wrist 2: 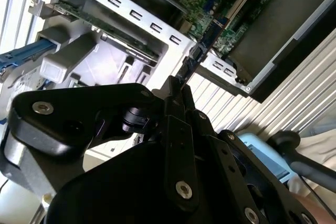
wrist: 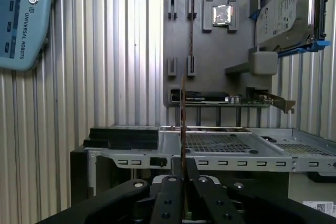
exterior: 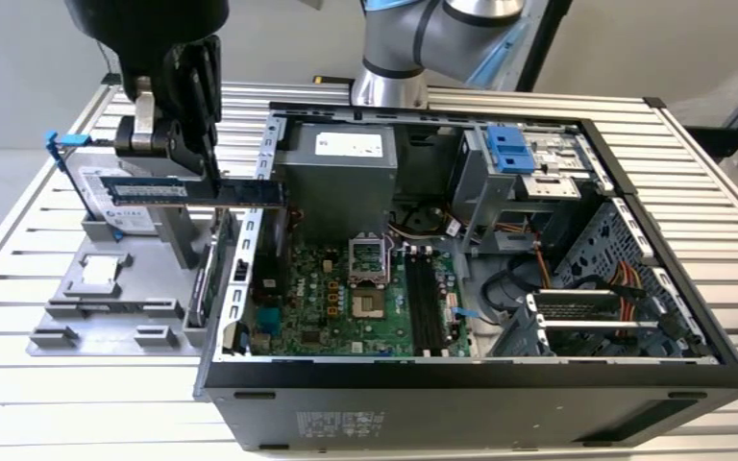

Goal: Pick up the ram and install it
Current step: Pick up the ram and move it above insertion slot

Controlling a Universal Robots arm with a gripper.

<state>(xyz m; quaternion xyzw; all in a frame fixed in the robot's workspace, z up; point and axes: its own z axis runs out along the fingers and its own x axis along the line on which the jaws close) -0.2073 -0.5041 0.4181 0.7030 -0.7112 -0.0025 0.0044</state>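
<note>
Ram [exterior: 209, 191] is up in the air, a thin blue stick with dark chips, lying level over the open case's [exterior: 472, 403] wall on the exterior view's left. My gripper [exterior: 174, 161] is clamped tight near its middle. So pickup's done; seating it in the motherboard [exterior: 331, 300] isn't.

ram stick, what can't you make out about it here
First wrist view: the ram is edge-on in the gripper, so its chips and faces are hidden.
Exterior view: the gripper covers part of the ram's length.
Exterior view: the memory slots are too small to tell latch positions.
</note>
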